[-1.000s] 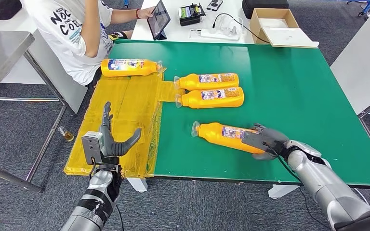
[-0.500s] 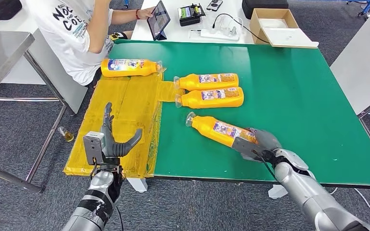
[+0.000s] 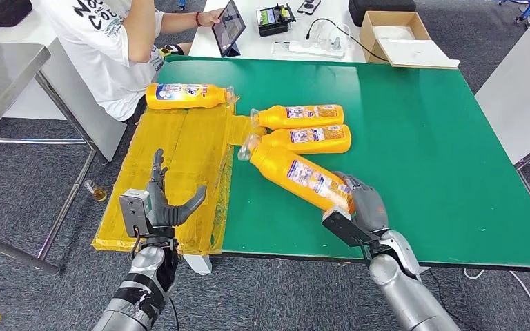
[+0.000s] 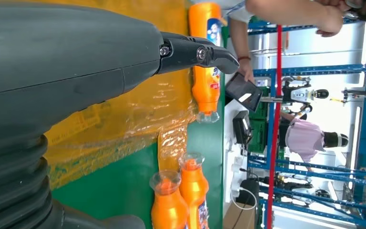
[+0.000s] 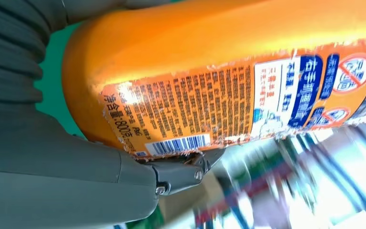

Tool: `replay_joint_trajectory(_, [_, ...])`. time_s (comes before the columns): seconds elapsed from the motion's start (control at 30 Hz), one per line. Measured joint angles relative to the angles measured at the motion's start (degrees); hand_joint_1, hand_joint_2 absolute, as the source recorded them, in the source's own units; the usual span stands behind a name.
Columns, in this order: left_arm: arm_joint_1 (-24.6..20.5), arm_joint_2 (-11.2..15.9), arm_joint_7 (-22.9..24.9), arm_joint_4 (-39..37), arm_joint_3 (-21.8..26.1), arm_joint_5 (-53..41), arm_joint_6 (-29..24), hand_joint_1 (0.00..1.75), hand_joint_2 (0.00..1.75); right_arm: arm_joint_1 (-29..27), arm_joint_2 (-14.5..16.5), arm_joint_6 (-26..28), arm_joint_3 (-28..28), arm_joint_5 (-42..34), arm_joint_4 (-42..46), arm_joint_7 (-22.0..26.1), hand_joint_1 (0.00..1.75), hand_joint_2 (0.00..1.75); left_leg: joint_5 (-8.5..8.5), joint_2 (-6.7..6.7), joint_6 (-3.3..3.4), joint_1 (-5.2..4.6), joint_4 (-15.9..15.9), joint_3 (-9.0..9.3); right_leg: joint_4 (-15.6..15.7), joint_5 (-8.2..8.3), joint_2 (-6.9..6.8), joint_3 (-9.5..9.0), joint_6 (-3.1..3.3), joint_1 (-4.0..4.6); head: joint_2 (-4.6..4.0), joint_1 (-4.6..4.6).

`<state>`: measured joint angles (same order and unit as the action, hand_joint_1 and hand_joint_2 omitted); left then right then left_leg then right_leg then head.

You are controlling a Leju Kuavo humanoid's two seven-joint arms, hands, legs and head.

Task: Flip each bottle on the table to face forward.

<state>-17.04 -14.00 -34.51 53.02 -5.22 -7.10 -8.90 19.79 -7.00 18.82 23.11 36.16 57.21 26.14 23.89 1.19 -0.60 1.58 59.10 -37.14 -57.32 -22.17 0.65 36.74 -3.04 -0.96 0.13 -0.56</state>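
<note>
Right robot hand [image 3: 359,207] grips the base of an orange bottle [image 3: 297,176] — tilted over the green table [image 3: 421,138], cap near two lying bottles [image 3: 303,127]. Left robot hand [image 3: 162,200] open — holding nothing.

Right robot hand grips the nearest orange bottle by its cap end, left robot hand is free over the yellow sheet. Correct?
Not quite: the right robot hand holds the nearest orange bottle by its base end, and the cap points away toward the other bottles, as the head view shows. The left robot hand is indeed free over the yellow sheet.
</note>
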Motion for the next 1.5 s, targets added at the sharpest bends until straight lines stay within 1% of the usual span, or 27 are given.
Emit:
replay_joint_trajectory(0.1, [0.0,-0.14,0.25,0.0,-0.04,1.54,0.41,0.0,1.75,-2.69,2.86,3.71,-3.82,-1.48,5.58,2.12,1.75,1.75,0.01,-0.01,-0.01,0.01,0.0,-0.01,0.0,0.0,0.01,0.08,0.0,0.01,0.0,-0.03])
replay_joint_trajectory(0.2, [0.0,-0.32,0.31,0.03,-0.06,1.94,0.56,0.0,1.75,-4.17,4.52,4.17,-5.94,-1.73,9.0,2.33,1.75,1.75,0.01,-0.01,-0.01,0.02,-0.01,-0.03,0.0,-0.01,0.0,0.1,0.01,0.02,0.0,-0.02])
replay_joint_trajectory(0.47, [-0.01,-0.36,0.31,0.09,-0.08,2.14,0.62,0.0,1.75,-5.83,6.0,4.43,-8.32,-2.13,12.57,2.62,1.75,1.75,0.0,-0.01,0.0,-0.01,0.0,-0.05,0.0,0.0,0.0,0.1,0.0,-0.01,0.0,-0.01])
replay_joint_trajectory(0.63, [0.08,-0.39,-0.36,0.91,-0.03,4.09,-2.89,0.0,1.75,-7.35,7.51,7.06,-10.06,-4.68,14.56,5.01,1.75,1.75,0.0,-0.01,-0.01,0.01,-0.01,-0.05,0.0,0.0,0.01,0.11,0.0,0.01,0.0,-0.02])
replay_joint_trajectory(0.7, [0.13,-0.4,-0.13,1.75,0.02,5.67,-3.1,0.0,1.75,-8.23,8.3,7.8,-10.91,-5.9,15.32,5.73,1.75,1.75,0.01,-0.01,-0.01,0.02,-0.01,-0.06,0.0,-0.01,0.0,0.12,0.01,0.02,0.0,-0.02])
replay_joint_trajectory(0.77, [0.27,-0.4,1.63,2.53,-0.02,8.22,-0.35,0.0,1.75,-9.02,9.02,8.3,-11.65,-6.96,15.8,6.74,1.75,1.75,0.01,-0.01,-0.01,0.02,-0.01,-0.07,0.0,-0.02,0.0,0.12,0.01,0.02,0.0,-0.02])
replay_joint_trajectory(0.8, [0.36,-0.4,3.01,2.84,-0.2,9.98,2.27,0.0,1.75,-9.39,9.36,8.44,-11.91,-7.44,15.93,7.33,1.75,1.75,0.01,-0.01,-0.01,0.01,-0.01,-0.07,0.0,-0.02,0.0,0.13,0.01,0.01,0.0,-0.02])
replay_joint_trajectory(0.9, [0.72,-0.32,7.86,3.45,-1.74,16.73,13.31,0.0,1.75,-10.31,10.33,8.01,-12.36,-8.84,15.88,9.24,1.75,1.75,0.01,-0.01,-0.01,0.01,-0.01,-0.11,0.0,-0.02,0.0,0.13,0.01,0.0,0.0,0.0])
replay_joint_trajectory(1.0, [0.85,0.32,11.98,3.76,-4.54,24.1,24.92,0.0,1.75,-10.6,11.75,6.07,-12.25,-10.07,14.29,11.65,1.75,1.75,0.01,-0.02,-0.01,0.0,-0.01,-0.12,0.0,-0.01,0.0,0.13,0.0,0.0,0.0,0.0])
replay_joint_trajectory(1.07, [0.86,1.0,13.4,3.86,-6.56,27.71,30.26,0.0,1.75,-10.6,13.06,5.14,-11.58,-10.39,11.83,12.93,1.75,1.75,0.01,-0.03,-0.02,0.01,-0.02,-0.1,0.0,-0.01,0.01,0.13,0.01,0.01,0.0,-0.01])
replay_joint_trajectory(1.1, [0.85,1.33,13.86,3.87,-7.45,29.01,32.1,0.0,1.75,-10.6,13.75,4.98,-10.96,-10.44,10.36,13.27,1.75,1.75,0.01,-0.03,-0.02,0.02,-0.02,-0.1,0.0,-0.01,0.01,0.14,0.01,0.03,0.0,-0.01])
replay_joint_trajectory(1.17, [0.85,1.9,14.43,3.87,-8.98,30.59,34.27,0.0,1.75,-10.63,15.07,5.07,-9.36,-10.52,7.54,13.55,1.75,1.75,0.01,-0.03,-0.02,0.06,-0.02,-0.11,-0.01,-0.02,0.01,0.17,0.02,0.07,0.0,-0.02])
replay_joint_trajectory(1.27, [0.85,2.54,14.72,3.87,-10.42,31.2,34.99,0.0,1.75,-10.63,16.33,5.29,-7.56,-10.79,4.89,13.68,1.75,1.75,0.01,-0.03,-0.03,0.11,-0.03,-0.13,-0.01,-0.03,0.01,0.18,0.04,0.12,0.0,-0.01])
replay_joint_trajectory(1.5, [0.84,3.56,14.75,3.87,-11.53,31.64,35.02,0.0,1.75,-10.41,17.03,5.53,-6.09,-11.49,2.0,13.7,1.75,1.75,0.01,-0.02,-0.02,0.08,-0.02,-0.17,0.0,-0.03,0.0,0.18,0.03,0.07,0.0,0.0])
